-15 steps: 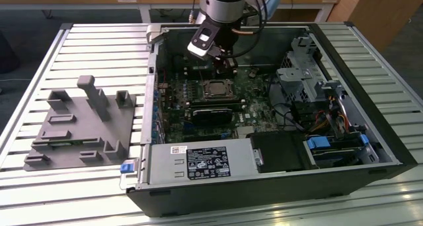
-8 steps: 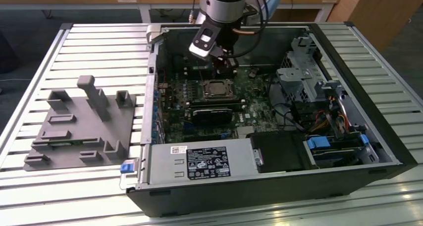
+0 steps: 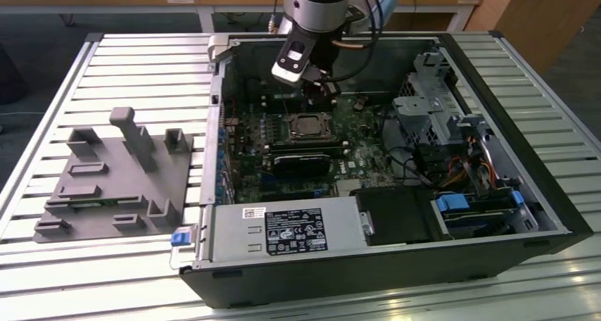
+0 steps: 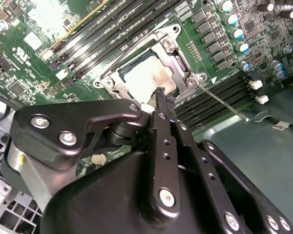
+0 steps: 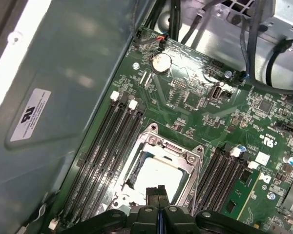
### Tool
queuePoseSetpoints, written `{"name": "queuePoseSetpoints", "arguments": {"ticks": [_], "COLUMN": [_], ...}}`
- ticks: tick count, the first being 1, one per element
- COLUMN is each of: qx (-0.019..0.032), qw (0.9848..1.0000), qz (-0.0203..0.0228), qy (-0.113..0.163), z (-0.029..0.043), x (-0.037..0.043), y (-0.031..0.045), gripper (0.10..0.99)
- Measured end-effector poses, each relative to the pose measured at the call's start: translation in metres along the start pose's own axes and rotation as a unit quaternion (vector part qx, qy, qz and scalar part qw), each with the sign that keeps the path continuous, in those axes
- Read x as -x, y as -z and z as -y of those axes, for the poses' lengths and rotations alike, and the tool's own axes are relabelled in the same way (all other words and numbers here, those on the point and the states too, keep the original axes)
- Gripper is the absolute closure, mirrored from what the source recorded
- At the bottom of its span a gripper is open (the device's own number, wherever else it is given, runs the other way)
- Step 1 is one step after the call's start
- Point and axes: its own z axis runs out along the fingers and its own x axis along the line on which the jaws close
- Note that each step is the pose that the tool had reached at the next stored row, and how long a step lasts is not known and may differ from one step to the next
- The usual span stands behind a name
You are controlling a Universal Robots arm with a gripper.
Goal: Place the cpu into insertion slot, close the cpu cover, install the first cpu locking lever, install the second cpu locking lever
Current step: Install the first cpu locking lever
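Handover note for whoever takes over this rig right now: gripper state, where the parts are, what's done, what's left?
Gripper: shut, nothing held, tips at the cpu; contact unclear.
The cpu sits in the insertion slot; the cpu cover lies down around it.
Done: cpu placed, cover apparently closed.
Left: locking levers; one lever angles out over the memory slots, seemingly unlatched.

Bright glare, perhaps overexposure, on cpu [image 4: 139, 78]

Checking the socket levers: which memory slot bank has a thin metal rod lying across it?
The bank with white latches, beside the grey case wall, lies under the rod; the bank across the socket carries none.
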Motion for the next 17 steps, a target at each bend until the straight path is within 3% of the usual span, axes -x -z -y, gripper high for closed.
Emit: {"name": "queuePoseSetpoints", "arguments": {"ticks": [17], "qx": [-0.0008], "qw": [0.9992], "qz": [-0.0006], "qy": [0.041], "z": [0.0], "x": [0.0001], "y": [-0.0001], "gripper": [0.98]}}
